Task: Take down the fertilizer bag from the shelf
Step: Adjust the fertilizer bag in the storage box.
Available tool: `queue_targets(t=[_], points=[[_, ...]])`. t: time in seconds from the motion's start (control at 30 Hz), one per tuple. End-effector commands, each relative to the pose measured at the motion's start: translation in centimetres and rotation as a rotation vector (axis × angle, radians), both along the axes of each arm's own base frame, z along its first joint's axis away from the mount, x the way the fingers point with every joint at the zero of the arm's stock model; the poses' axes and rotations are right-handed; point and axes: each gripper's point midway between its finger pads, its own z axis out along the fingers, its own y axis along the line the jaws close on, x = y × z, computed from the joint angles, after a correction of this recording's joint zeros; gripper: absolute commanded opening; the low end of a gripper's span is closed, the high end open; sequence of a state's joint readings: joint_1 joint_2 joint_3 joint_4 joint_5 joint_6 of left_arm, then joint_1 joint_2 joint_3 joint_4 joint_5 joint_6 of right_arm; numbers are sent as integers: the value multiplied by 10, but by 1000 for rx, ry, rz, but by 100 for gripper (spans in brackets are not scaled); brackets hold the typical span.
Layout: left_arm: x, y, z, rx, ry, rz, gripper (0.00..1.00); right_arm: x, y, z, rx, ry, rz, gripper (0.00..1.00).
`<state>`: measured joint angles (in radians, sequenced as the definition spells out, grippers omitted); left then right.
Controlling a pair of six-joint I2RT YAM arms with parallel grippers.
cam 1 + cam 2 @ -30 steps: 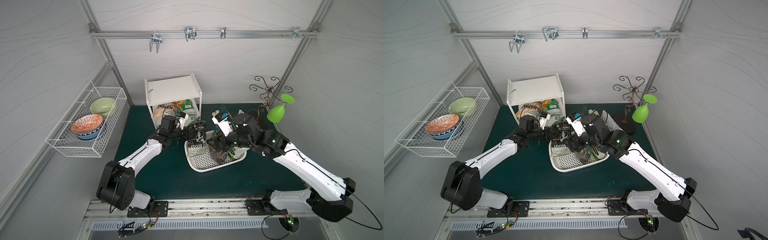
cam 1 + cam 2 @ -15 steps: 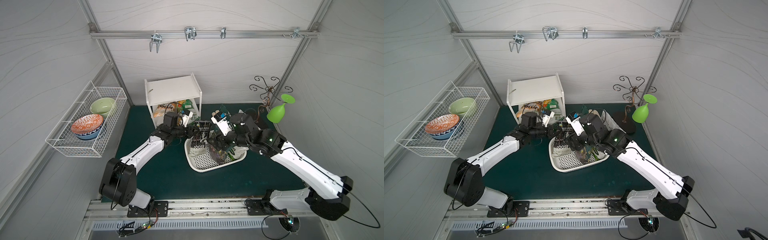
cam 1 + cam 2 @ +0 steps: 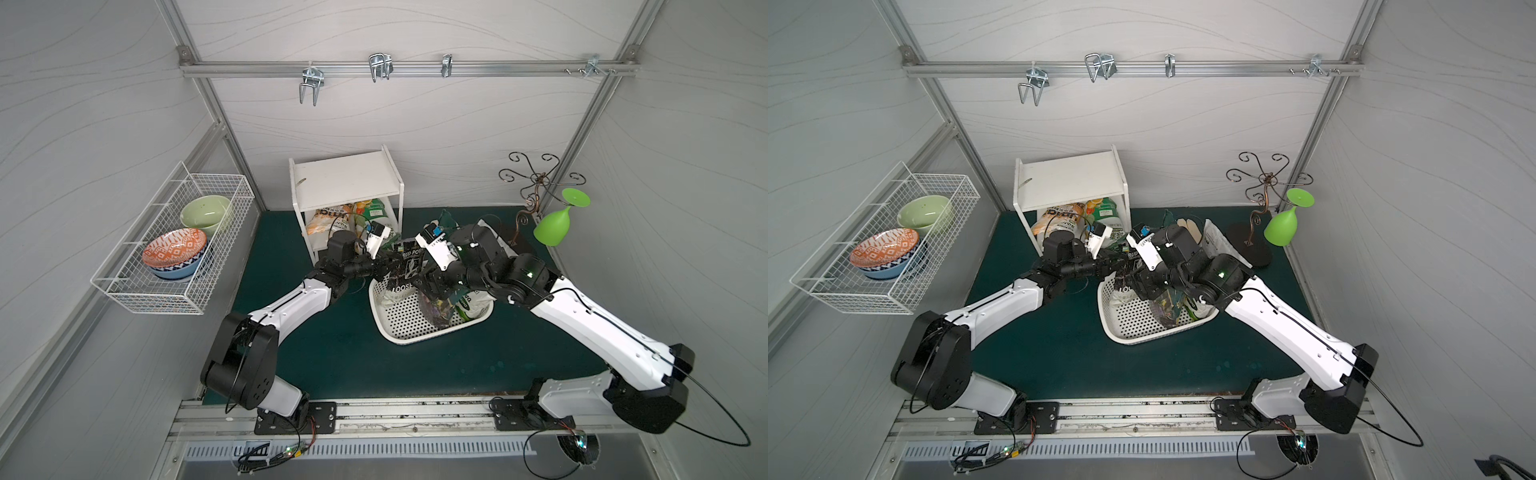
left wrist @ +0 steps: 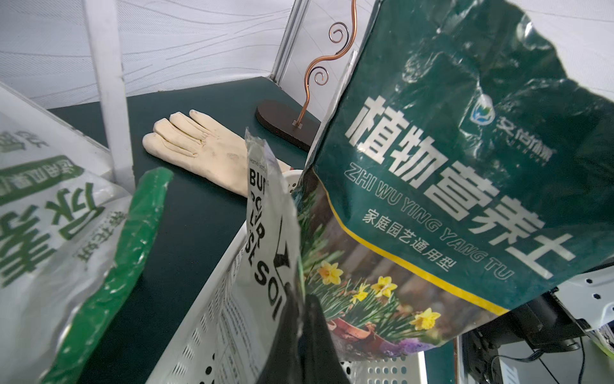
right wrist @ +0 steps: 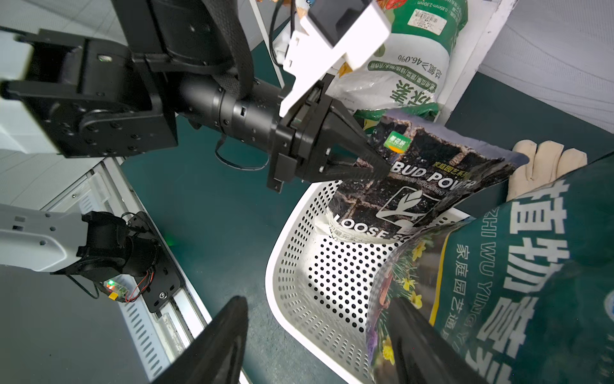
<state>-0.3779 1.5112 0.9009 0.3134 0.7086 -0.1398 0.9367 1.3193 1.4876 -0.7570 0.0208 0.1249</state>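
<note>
Black printed plastic soil bag (image 5: 432,186) clamped by fully closed left jaws; right jaws partly open, seemingly empty. White-green plastic fertilizer bag (image 5: 408,76) seen on lower board of small white two-board shelf (image 3: 345,178) at counter (image 3: 332,353) back edge: takedown judged not done.

Two matching arms. Left arm (image 3: 291,307) and right arm (image 3: 582,324): glossy white link shells, a thin black line along each, small dark screw heads. Bulky black round shoulder joints (image 3: 245,365). Green status light (image 3: 529,274) on the right arm's black elbow housing. White boxy wrist camera (image 5: 335,33) over a ribbed black wrist barrel. Black tapered fingers (image 5: 355,139). Thin black cable (image 3: 706,419) loops off the right base. Black bolted base plates (image 3: 295,417).
</note>
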Motion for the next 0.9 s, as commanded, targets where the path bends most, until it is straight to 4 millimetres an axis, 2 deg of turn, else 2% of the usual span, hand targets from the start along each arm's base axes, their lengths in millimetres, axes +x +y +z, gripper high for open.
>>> queue_targets(t=[0.0, 0.1, 0.2, 0.23, 0.27, 0.37, 0.43, 0.57, 0.67, 0.77, 0.87], points=[[13, 1, 4, -26, -115, -2, 0, -4, 1, 1, -12, -2, 23, 70], [21, 8, 0, 9, -84, 39, 17, -5, 1, 0, -16, 0, 26, 70], [28, 22, -2, 25, -37, 97, 63, -6, 0, 1, -15, -2, 34, 71], [29, 27, 0, 28, -31, 122, 83, -6, 0, 2, -14, -6, 37, 71], [29, 31, 3, 32, -31, 136, 98, -6, 0, 1, -17, -6, 39, 72], [27, 45, 18, 62, -47, 208, 99, -6, 2, 1, -18, -9, 46, 73], [22, 51, 36, 68, -67, 232, 99, -6, 3, 2, -13, -11, 54, 73], [28, 75, 66, 31, -37, 385, 99, -10, 5, -1, -18, 6, 81, 73], [28, 92, 83, -21, -9, 448, 99, -16, 4, -9, -41, 35, 93, 69], [29, 109, 89, -37, 21, 514, 99, -28, 8, -17, -49, 56, 108, 67], [27, 122, 76, -38, 79, 581, 97, -41, 20, -28, -58, 67, 135, 61]])
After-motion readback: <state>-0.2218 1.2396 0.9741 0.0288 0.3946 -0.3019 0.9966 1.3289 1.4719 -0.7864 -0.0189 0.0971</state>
